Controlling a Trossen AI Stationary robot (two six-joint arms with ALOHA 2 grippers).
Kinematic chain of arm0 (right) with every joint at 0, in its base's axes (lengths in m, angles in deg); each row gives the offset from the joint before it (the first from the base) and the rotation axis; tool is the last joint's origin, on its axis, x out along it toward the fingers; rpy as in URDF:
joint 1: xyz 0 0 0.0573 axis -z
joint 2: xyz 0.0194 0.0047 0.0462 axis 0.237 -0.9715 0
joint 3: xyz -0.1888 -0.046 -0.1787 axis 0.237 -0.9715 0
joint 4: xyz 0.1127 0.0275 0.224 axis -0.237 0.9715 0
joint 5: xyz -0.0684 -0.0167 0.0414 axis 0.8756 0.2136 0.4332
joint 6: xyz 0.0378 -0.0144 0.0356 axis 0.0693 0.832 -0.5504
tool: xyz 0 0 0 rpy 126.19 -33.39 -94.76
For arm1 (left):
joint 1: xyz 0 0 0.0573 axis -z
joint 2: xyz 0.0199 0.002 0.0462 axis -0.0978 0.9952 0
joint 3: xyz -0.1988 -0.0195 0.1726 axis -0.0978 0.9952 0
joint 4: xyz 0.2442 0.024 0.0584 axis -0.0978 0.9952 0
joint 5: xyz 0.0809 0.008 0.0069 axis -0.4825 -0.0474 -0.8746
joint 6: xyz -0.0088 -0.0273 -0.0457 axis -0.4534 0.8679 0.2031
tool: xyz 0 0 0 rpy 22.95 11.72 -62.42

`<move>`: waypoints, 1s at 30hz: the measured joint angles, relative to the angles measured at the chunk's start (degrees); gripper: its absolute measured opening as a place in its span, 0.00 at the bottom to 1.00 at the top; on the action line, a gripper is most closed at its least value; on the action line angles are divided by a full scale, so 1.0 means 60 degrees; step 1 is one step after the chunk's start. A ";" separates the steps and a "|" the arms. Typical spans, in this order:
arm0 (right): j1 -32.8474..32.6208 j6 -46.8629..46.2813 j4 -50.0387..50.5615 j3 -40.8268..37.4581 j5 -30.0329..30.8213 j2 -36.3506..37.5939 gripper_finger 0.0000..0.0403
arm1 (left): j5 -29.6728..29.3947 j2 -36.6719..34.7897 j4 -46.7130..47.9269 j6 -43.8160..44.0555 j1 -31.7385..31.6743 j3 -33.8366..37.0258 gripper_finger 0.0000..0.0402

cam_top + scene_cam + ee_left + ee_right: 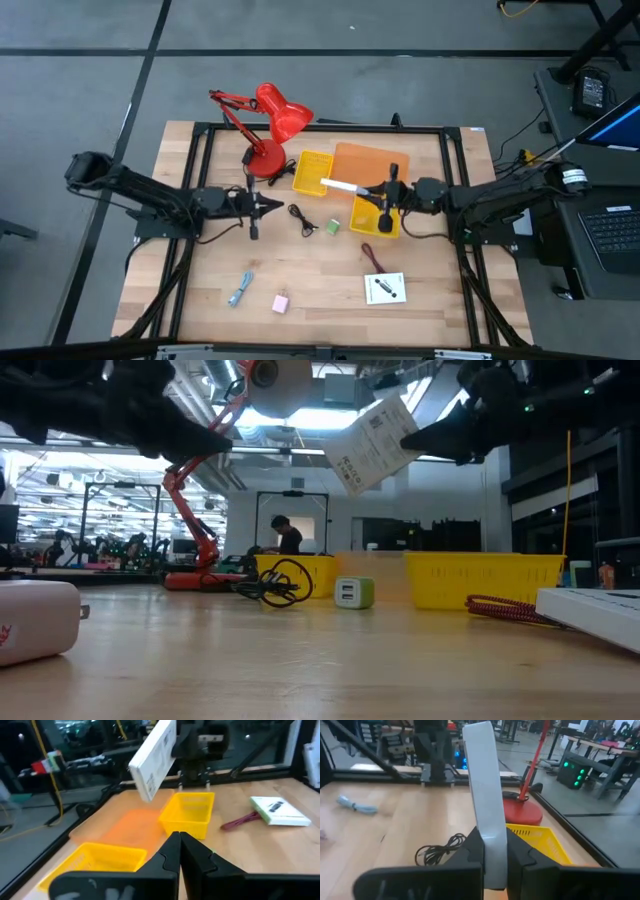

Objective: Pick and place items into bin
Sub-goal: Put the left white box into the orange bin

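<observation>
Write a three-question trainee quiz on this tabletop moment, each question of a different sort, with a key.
1. True or false: the right pincer is shut on a white card and holds it in the air.
2. Which thing lies nearest the green block?
A. black cable
B. pink block
C. bluish-grey tool
3. Fill in: the second white card lies flat on the wooden ____.

Key: 1 true; 2 A; 3 table. The left pincer is shut and empty, near the red lamp.
</observation>
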 joint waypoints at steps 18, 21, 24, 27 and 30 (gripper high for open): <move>0.2688 -0.2668 0.2659 0.0780 -0.1738 -0.0002 0.05 | 0.1810 -0.0004 -0.0035 0.0004 -0.1376 -0.0007 0.00; 0.3016 -0.2696 0.3786 0.1351 -0.2163 -0.0002 0.05 | 0.1810 -0.0004 -0.0035 0.0015 -0.1376 -0.0007 0.00; 0.3377 -0.2731 0.4538 0.1847 -0.2499 -0.0002 0.05 | 0.1810 -0.0003 -0.0035 0.0015 -0.1369 -0.0007 0.00; 0.3858 -0.2814 0.5147 0.2116 -0.3143 -0.0002 0.05 | 0.1806 -0.0004 -0.0035 0.0018 -0.1369 -0.0007 0.00; 0.4404 -0.2914 0.5467 0.2193 -0.3537 -0.0002 0.05 | 0.1792 -0.0004 -0.0035 0.0022 -0.1369 -0.0007 0.00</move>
